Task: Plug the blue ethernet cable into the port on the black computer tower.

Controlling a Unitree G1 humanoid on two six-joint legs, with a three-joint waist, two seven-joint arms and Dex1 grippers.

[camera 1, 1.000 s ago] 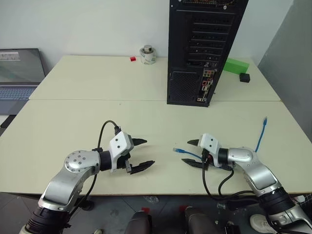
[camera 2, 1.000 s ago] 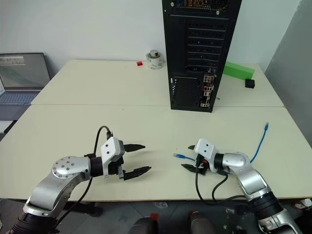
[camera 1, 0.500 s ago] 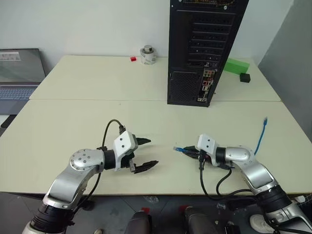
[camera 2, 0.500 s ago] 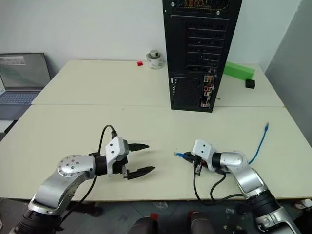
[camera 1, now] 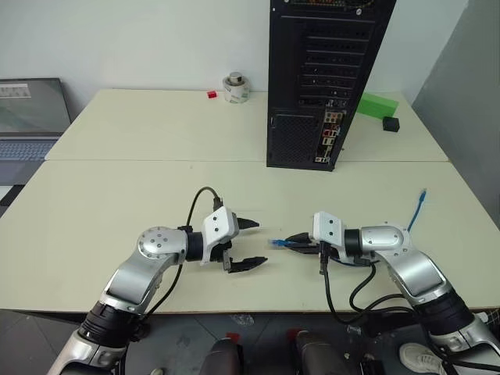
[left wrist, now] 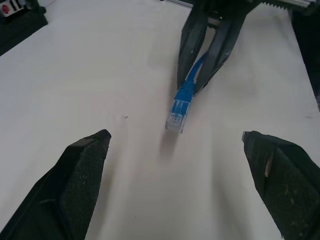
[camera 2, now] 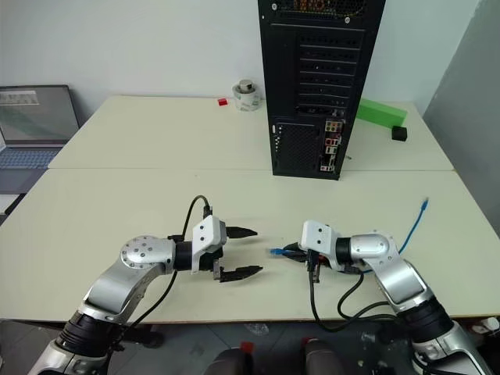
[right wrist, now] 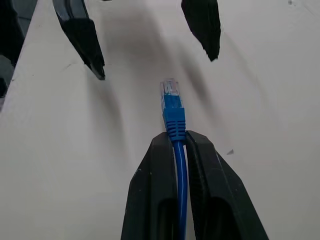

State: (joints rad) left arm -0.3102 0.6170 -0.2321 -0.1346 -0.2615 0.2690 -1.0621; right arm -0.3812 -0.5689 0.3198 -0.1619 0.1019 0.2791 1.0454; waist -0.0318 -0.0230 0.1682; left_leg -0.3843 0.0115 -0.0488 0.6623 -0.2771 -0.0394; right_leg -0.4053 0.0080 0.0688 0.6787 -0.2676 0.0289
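blue ethernet cable (camera 1: 416, 211): 1 | black computer tower (camera 1: 328, 70): 1 | laptop (camera 1: 27, 117): 1 | green block (camera 1: 378, 105): 1 | grippers: 2 — left gripper (camera 1: 250, 244), right gripper (camera 1: 291, 240)

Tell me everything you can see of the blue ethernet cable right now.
The blue ethernet cable is thin, bright blue and flexible, ending in a clear plastic plug with a ribbed blue boot. The right gripper is shut on the cable just behind that boot, so the plug sticks out past the fingertips, pointing toward the open left gripper and casting a shadow on the cream table. The rest runs back under the right arm and curves up across the table to a second plug near the right edge.
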